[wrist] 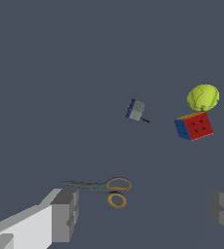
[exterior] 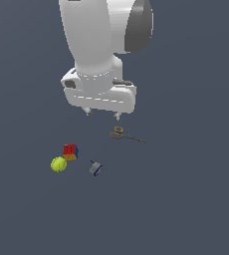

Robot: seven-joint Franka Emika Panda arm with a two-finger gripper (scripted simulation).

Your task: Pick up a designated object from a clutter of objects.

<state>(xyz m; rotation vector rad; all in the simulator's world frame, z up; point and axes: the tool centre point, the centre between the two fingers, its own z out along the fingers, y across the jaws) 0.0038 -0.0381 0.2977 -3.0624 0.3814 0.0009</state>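
The hand [exterior: 102,114] hangs above the counter [exterior: 186,199] with its two fingers spread wide and nothing between them. In the wrist view both fingertips [wrist: 65,214] frame bare surface, with the orange-handled scissors [wrist: 106,187] lying between them and nearer one finger.

The designated object, the multicoloured puzzle cube [exterior: 70,152], rests on the counter toward the exterior view's left, well apart from the hand. The yellow-green tennis ball [exterior: 58,164] sits just beside the cube; whether the two touch cannot be told. The small grey-blue gadget [exterior: 96,169] lies near the cube on its other side, with a clear gap.

Step in hand, as judged: approach, before any descent. No grasp has begun.

The next move calls for travel sideways until the cube is centred between the fingers, then a lowering. The fingers should straddle two free cube faces, so that neither finger strikes the ball.
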